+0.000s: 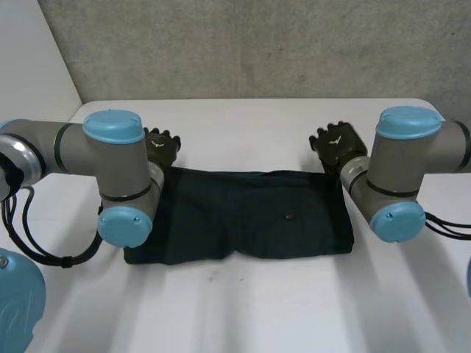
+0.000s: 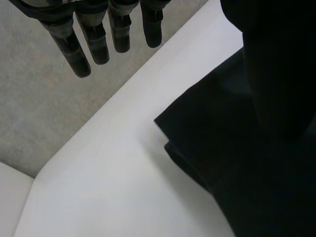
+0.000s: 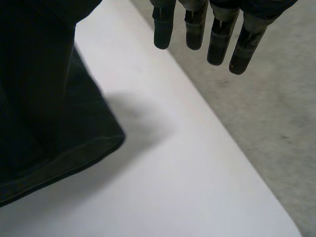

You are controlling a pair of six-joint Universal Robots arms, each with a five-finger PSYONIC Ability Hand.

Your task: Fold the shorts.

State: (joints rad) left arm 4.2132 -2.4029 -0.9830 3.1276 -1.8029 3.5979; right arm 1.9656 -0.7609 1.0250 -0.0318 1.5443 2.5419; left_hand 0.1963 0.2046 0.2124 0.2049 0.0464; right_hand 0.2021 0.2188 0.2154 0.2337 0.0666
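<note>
Your shorts (image 1: 243,217) lie flat on the table (image 1: 243,309), a long dark band. Left hand (image 1: 160,147) hovers off their far left corner, right hand (image 1: 337,143) off the far right, both straight-fingered and empty. Next, I'd say, pinch one end and fold it across.

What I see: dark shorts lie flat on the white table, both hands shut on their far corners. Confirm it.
Wrong on the grip. The wrist views show the left hand and right hand open, fingers straight, near the far corners, off the cloth. The dark shorts lie flat on the white table.
</note>
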